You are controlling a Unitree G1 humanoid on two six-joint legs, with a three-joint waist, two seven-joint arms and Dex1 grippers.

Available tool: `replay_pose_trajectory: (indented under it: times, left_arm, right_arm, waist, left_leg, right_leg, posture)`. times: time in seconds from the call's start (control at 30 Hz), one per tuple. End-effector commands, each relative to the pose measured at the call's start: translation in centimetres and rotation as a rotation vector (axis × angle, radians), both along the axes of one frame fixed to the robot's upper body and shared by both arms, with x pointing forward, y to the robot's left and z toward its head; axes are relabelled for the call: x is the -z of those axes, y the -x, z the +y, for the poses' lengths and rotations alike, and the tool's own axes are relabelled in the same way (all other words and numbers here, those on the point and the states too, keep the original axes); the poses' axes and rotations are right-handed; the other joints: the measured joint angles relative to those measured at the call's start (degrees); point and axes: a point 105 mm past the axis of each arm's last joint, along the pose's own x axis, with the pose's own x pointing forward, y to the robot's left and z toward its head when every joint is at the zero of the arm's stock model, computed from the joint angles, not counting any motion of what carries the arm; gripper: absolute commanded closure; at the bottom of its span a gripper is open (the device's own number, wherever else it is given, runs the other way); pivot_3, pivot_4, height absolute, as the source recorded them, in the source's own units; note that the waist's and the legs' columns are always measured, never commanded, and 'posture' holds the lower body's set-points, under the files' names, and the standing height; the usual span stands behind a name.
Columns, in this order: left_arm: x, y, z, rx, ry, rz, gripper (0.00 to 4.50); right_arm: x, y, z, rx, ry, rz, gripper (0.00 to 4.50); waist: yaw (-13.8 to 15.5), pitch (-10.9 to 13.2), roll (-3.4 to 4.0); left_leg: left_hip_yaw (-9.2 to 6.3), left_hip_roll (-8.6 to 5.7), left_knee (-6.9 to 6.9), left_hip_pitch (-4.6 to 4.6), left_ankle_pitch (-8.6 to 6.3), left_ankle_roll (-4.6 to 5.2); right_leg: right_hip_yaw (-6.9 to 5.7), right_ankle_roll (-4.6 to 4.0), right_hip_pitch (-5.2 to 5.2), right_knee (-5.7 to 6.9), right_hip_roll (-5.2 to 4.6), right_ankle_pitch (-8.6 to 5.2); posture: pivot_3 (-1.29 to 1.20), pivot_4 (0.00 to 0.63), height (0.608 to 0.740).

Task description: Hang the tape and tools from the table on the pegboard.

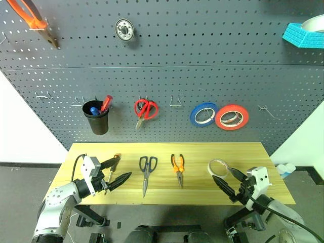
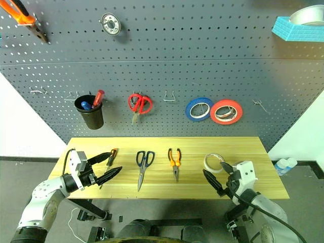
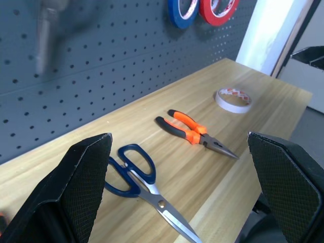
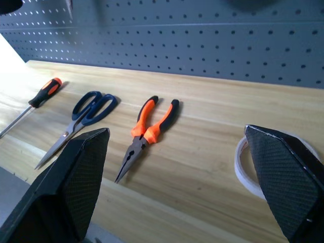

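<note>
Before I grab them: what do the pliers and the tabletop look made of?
Pliers: bare grey metal nose, dull sheen; handles look like orange-and-black rubbery or plastic sleeves. Table: pale yellowish wood-grain top, smooth with a slight gloss, probably laminate or sealed wood; the pictures can't settle which.

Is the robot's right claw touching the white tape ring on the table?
Apart. In the left wrist view the tape lies alone on the table, bare wood all round it. The right gripper hovers open beside it.
</note>
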Motion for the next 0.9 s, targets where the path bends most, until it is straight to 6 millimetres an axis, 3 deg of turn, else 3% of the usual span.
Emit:
replay_pose_trajectory:
  times: [0.03, 0.33, 0.7, 0.9]
  left_arm:
    - [-0.6, -0.1, 0.3, 0.005, -0.009, -0.025, 0.03]
    - [-0.3, -0.1, 0.1, 0.023, -0.008, -0.024, 0.03]
    - [-1.2, -1.8, -4.3, 0.188, -0.051, -0.084, 0.03]
    - [-0.9, -2.3, -4.4, 0.205, -0.079, -0.077, 0.03]
  right_arm:
    - [-0.7, -0.3, 0.2, -0.008, 0.003, -0.035, 0.03]
    - [-1.3, -1.3, 0.3, 0.017, 0.017, -0.066, 0.03]
    - [-1.8, -3.9, 1.8, 0.052, 0.060, -0.110, 0.03]
    - [-1.5, -4.9, 1.3, 0.154, 0.124, -0.113, 0.03]
  waist:
    - [0.00, 0.00, 0.01]
    - [0.00, 0.00, 0.02]
    - [0.00, -0.02, 0.03]
    - [-0.49, -0.04, 0.06]
  left_leg:
    - [0.00, 0.00, 0.00, 0.00, 0.00, 0.00]
    - [0.00, 0.00, 0.05, 0.01, 0.00, -0.01]
    - [0.00, 0.00, 0.05, 0.01, 0.00, -0.01]
    - [0.00, 0.00, 0.03, 0.02, 0.02, -0.02]
  right_leg:
    - [0.00, 0.00, 0.00, 0.00, 0.00, 0.00]
    - [0.00, -0.01, 0.03, 0.02, 0.00, 0.00]
    - [0.00, 0.03, 0.02, 0.02, 0.02, 0.02]
    - [0.00, 0.03, -0.02, 0.08, 0.05, 0.02]
  posture:
    - [-0.06, 0.000, 0.717]
    - [-0.06, 0.000, 0.717]
    - [-0.07, 0.000, 0.717]
    - [-0.08, 0.000, 0.717]
